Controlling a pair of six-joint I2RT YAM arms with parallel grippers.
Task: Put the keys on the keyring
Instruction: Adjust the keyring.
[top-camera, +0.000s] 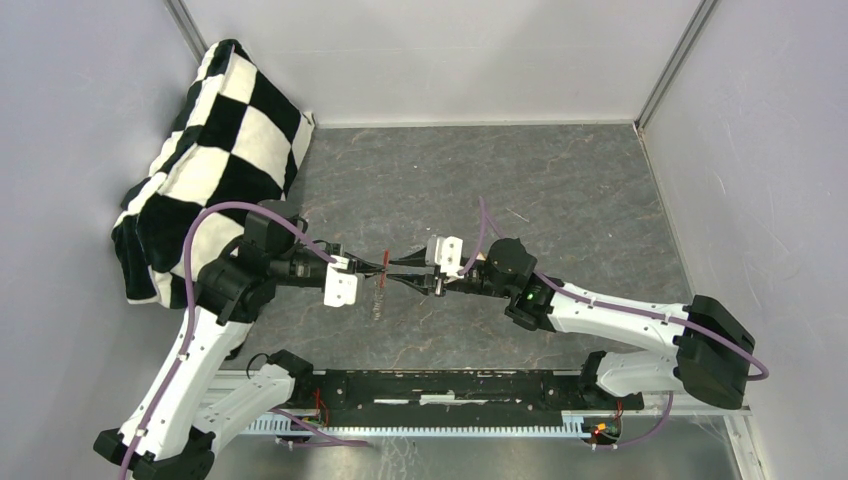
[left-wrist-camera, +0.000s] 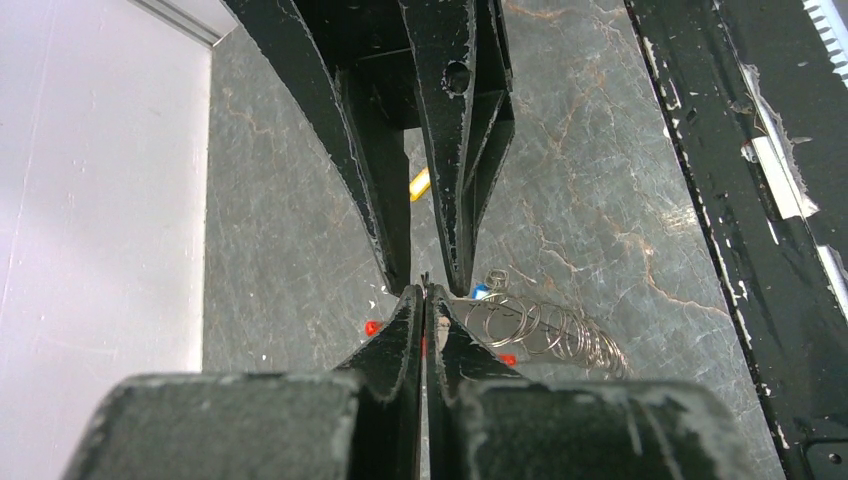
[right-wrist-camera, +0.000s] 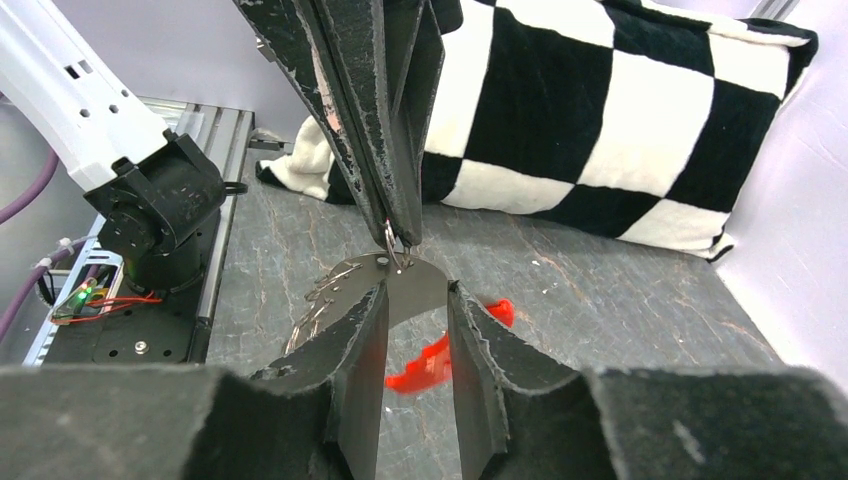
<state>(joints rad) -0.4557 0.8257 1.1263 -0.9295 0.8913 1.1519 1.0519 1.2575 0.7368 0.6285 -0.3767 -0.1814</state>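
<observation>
Red keyring (right-wrist-camera: 425, 366), one; yellow-capped key (left-wrist-camera: 420, 185), one; blue-capped key (left-wrist-camera: 480, 291), one.

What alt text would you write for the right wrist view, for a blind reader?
The closed left end effector reaches down to a small wire loop on a grey metal plate that sits between the parted jaws of the right end effector. The red keyring shows below the plate, a checkered cushion behind.
</observation>
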